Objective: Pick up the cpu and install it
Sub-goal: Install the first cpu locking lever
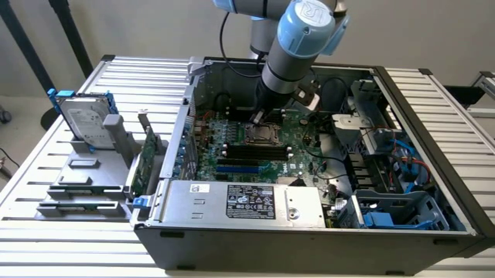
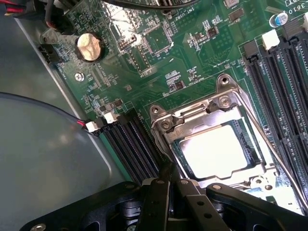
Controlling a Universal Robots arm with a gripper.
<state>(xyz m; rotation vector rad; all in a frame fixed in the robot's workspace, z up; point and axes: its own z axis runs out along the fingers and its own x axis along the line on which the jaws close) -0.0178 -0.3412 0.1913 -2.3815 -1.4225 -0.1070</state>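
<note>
Silver-white cpu (image 2: 219, 150); green mobo (image 2: 192, 57) w/ black slots (image 2: 130, 144); pale-blue arm joint (image 1: 307, 26); blue-bracketed silver drive (image 1: 81, 120)

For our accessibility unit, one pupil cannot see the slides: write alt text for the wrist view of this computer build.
The cpu, a bright silver square, lies inside the metal-framed socket on a green motherboard. The black gripper hangs close beside the socket, with dark memory slots and a round coin battery nearby.
</note>
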